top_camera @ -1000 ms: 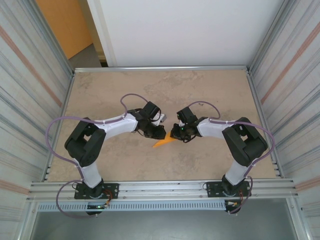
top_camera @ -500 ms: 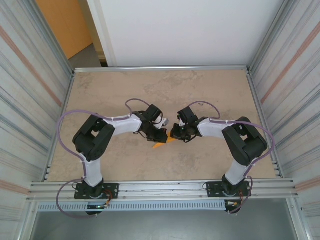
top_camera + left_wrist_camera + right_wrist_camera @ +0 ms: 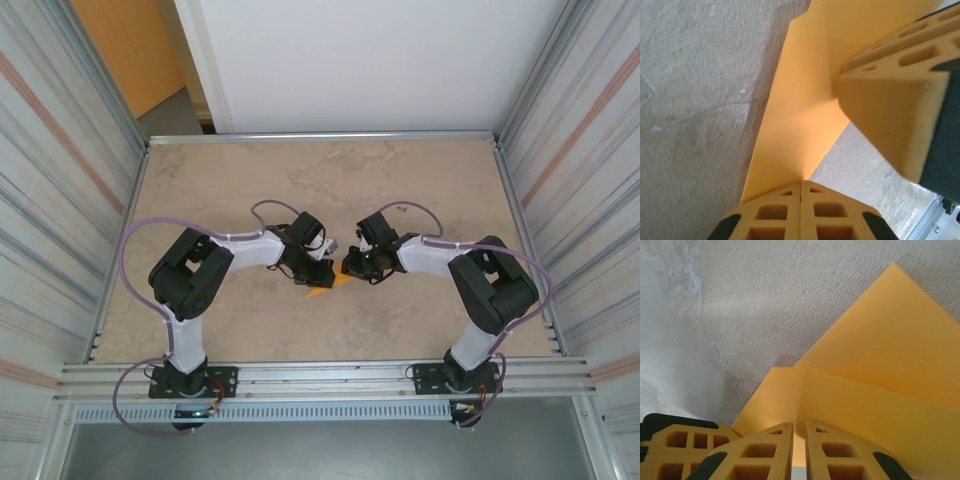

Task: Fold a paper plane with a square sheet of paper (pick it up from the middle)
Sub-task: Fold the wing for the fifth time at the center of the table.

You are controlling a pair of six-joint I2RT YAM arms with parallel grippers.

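Jaws first: L gripper (image 3: pixel 801 186) has both pads pressed flat together, w/ the paper plane (image 3: pixel 322 289) coming out from between them, so it's clamped on it. R gripper (image 3: pixel 800 426) is nearly closed, just a thin slit, orange showing inside the slit, so it's pinching the same paper from the other side.

Table (image 3: pixel 400 180): big beige mottled top, metal rails round it. L arm (image 3: pixel 190 280) and R arm (image 3: pixel 490 285) both bend in toward the middle, wrists nose to nose just near of centre.

Paper sits right btwn the two grippers. From above it's a narrow orange wedge, long axis on a shallow diagonal, wide end under the R gripper, sharp tip poking out toward the near-left, past the L gripper.

R wrist view: two layers, a lower strip w/ a straight folded edge across a pointed sheet behind it. L wrist view: one R finger (image 3: pixel 890 100) is against the paper's far part. Can't tell if the tip touches the table.
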